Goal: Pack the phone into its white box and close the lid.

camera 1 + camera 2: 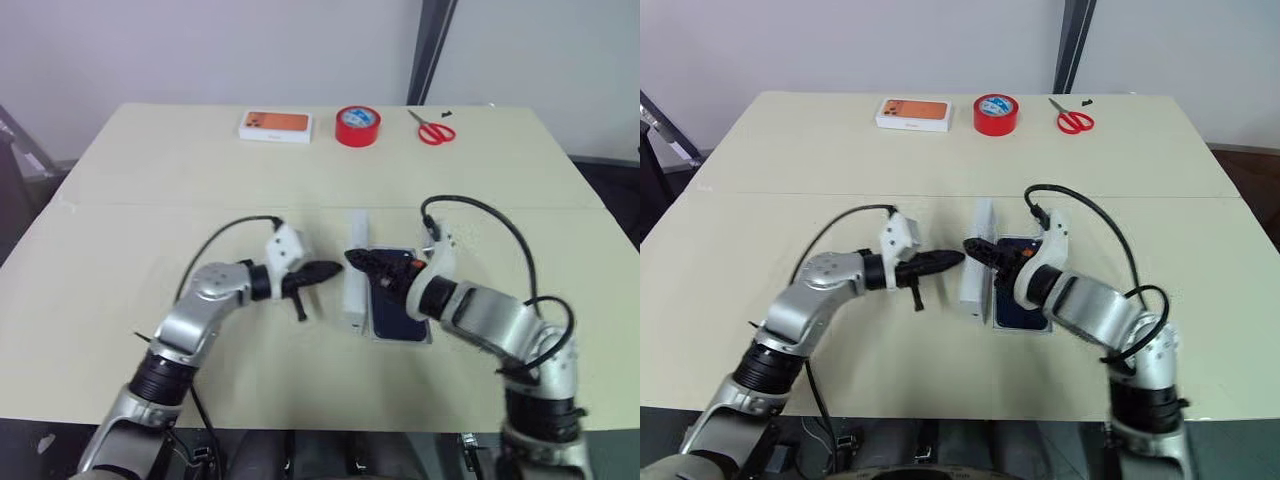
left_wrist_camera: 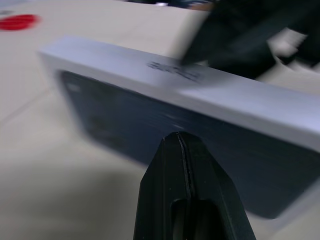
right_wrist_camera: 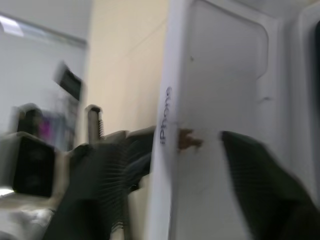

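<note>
- While the left tool points right with its two fingers pressed together, its tip is just beside the lid.
- That lid is white and stands up on one long side.
- Just right of it the dark blue phone lies flat in the thin white box.
- Over them, the right tool has its fingers spread, one on each side of the lid's wall.
- The cream counter has a box with an orange picture, red tape and red scissors at the back, by a pale wall.
- Lid and phone both run long from near to far.

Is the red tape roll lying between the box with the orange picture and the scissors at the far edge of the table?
Yes: the red tape roll lies between the box with the orange picture and the scissors.
</note>
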Controlling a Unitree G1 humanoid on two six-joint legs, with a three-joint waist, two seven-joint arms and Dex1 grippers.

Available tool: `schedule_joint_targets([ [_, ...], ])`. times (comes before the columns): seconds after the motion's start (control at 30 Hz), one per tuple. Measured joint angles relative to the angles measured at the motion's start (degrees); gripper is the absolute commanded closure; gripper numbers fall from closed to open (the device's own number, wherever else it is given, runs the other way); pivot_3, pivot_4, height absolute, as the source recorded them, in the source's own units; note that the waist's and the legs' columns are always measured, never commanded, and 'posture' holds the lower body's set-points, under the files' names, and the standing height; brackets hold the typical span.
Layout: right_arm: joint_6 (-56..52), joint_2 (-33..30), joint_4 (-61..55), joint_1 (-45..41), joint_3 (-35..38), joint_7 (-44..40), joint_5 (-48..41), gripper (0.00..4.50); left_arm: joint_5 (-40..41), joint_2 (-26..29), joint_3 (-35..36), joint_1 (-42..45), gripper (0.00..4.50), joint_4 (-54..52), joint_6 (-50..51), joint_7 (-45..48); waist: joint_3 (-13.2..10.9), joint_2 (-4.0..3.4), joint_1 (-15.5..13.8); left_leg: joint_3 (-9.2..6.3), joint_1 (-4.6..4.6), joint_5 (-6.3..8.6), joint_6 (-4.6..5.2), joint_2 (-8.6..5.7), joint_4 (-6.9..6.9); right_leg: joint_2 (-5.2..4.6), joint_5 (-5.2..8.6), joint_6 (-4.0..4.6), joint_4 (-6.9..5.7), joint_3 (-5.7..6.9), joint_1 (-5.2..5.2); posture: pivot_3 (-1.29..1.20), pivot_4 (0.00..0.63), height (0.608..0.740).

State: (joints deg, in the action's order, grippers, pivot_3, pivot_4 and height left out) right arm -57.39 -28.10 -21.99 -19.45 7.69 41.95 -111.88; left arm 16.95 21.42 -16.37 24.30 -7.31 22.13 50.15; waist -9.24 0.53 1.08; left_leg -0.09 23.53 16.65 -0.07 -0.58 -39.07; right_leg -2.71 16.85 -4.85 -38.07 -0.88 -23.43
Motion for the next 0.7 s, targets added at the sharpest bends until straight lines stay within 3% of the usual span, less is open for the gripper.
schedule_joint_targets([
  [0.1, -5.3, -15.1, 5.3, -5.6, 0.5, -7.0, -0.1, 0.24, -0.3, -2.5, -1.8, 2.1, 4.5, 0.1, 1.1, -0.1, -0.1, -0.08, -0.3, -0.02, 0.0, 0.03, 0.05, 0.01, 0.0, 0.04, 0.0, 0.0, 0.04, 0.03, 0.02, 0.0, 0.15, 0.729],
  [0.23, -7.3, -23.2, 9.4, -8.4, 0.0, -13.3, 3.4, 0.24, -1.2, -4.6, -4.2, 3.7, 4.5, 0.1, 1.3, -0.1, 0.0, -0.07, -0.4, -0.02, 0.02, 0.07, 0.12, 0.06, 0.02, 0.11, 0.0, -0.01, 0.1, 0.02, 0.03, 0.0, 0.15, 0.729],
  [0.33, -9.2, -27.4, 10.0, -8.7, -2.3, -19.7, 13.7, 1.13, -1.1, -5.0, -4.1, 3.7, 4.5, 0.1, 2.4, -0.3, 0.0, -0.08, -0.4, -0.01, 0.01, 0.06, 0.12, 0.06, -0.01, 0.11, 0.0, 0.0, 0.06, 0.0, 0.03, 0.0, 0.15, 0.729],
  [0.5, -8.7, -35.3, 3.4, -8.7, -9.7, -36.9, 35.8, 3.74, 3.7, -5.8, 3.3, 5.0, 4.5, 0.1, 10.6, -4.5, -0.1, -0.07, -0.4, -0.06, 0.03, 0.07, 0.12, 0.07, -0.01, 0.11, 0.0, -0.01, 0.08, 0.03, 0.0, 0.0, 0.15, 0.729],
  [0.57, -5.9, -38.7, -0.6, -8.5, -13.7, -44.5, 45.4, 4.49, 6.0, -5.8, 7.8, 6.6, 4.5, 0.1, 15.2, -7.7, -0.1, -0.07, -0.4, -0.06, 0.03, 0.07, 0.12, 0.07, -0.01, 0.11, 0.01, -0.02, 0.09, 0.03, 0.0, 0.0, 0.15, 0.729],
  [0.7, -1.1, -42.8, -4.9, -7.2, -19.8, -55.5, 60.0, 4.49, 4.6, -1.6, 9.1, 7.2, 4.5, 0.5, 19.9, -10.7, -0.1, -0.07, -0.5, -0.06, 0.02, 0.06, 0.11, 0.06, -0.01, 0.11, 0.01, -0.03, 0.1, 0.03, 0.0, 0.0, 0.15, 0.729],
])
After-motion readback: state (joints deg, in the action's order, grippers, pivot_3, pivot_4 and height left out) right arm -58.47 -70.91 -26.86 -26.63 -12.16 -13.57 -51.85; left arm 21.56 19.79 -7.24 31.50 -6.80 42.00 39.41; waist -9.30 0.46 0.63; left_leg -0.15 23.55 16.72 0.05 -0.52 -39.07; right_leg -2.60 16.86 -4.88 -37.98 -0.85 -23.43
